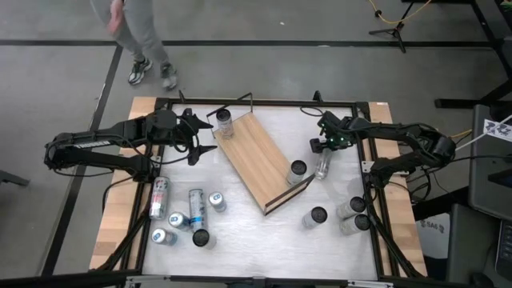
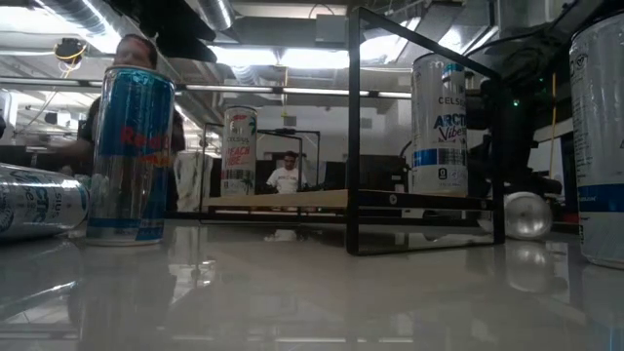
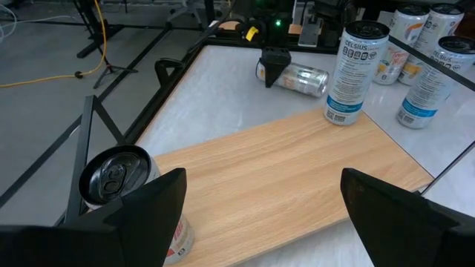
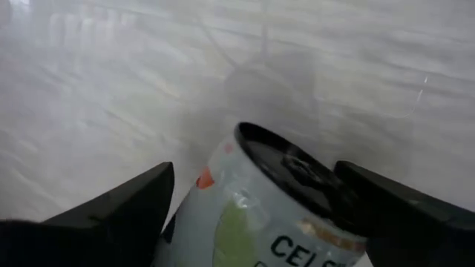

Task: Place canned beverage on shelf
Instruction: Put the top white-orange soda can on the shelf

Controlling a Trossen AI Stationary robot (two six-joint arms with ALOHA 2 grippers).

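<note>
From above, we see the shelf point(image 1: 258, 160) lying diagonally across the middle of the white worktop point(image 1: 256, 232), with one upright can point(image 1: 224, 122) at its far end and another, dark-topped can point(image 1: 298, 170) standing on its near end. The left claw point(image 1: 202, 136) hovers just beside the far-end can, its fingers spread wide and holding nothing. The right claw point(image 1: 322, 146) sits over a can lying on its side point(image 1: 322, 166) on the worktop just beside the shelf's near end. More cans stand or lie in a cluster at the near left point(image 1: 186, 214), and three stand at the near right point(image 1: 338, 214). A person's legs point(image 1: 142, 40) show on the floor beyond the worktop.

At worktop height, we see a blue and silver can point(image 2: 129, 156) standing close by and the shelf's black wire rail point(image 2: 425, 136) framing a Celsius can point(image 2: 439, 127); the fallen can point(image 2: 525, 214) lies behind it. People show in the room beyond.

Past the left wrist, we see the wooden board with the black-topped can point(image 3: 119, 178) beside the left finger point(image 3: 148, 215), untouched, and the Celsius can point(image 3: 355, 74) at the other end.

Past the right wrist, the fingers point(image 4: 119, 211) stand wide on either side of the fallen can point(image 4: 274, 215); we cannot tell whether they touch it.
</note>
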